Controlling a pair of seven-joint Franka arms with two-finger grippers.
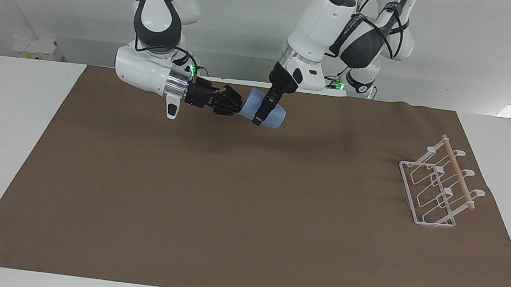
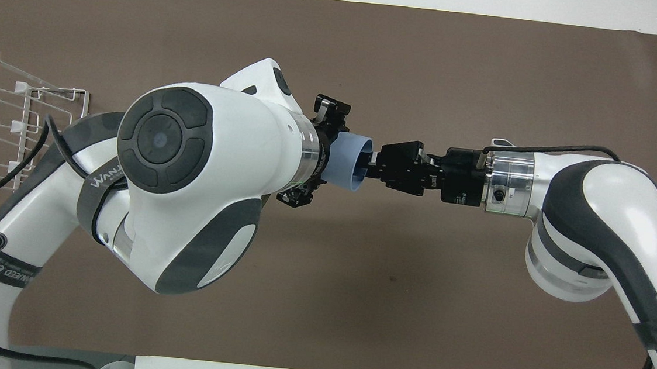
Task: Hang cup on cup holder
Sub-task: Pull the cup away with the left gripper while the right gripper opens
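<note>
The light blue cup point(image 1: 275, 116) hangs on its side in the air over the mat's edge nearest the robots. My right gripper point(image 1: 237, 104) is opening at its rim, and it also shows in the overhead view point(image 2: 372, 167). My left gripper point(image 1: 264, 111) comes down from above and straddles the cup's body. One of its fingers point(image 1: 259, 112) crosses the cup's front, and its jaws look open. The cup point(image 2: 345, 159) is partly hidden under the left wrist in the overhead view. The white wire cup holder point(image 1: 438, 188) with a wooden rod stands at the left arm's end of the mat.
A brown mat point(image 1: 229, 208) covers the white table. The cup holder point(image 2: 22, 125) is partly covered by the left arm in the overhead view.
</note>
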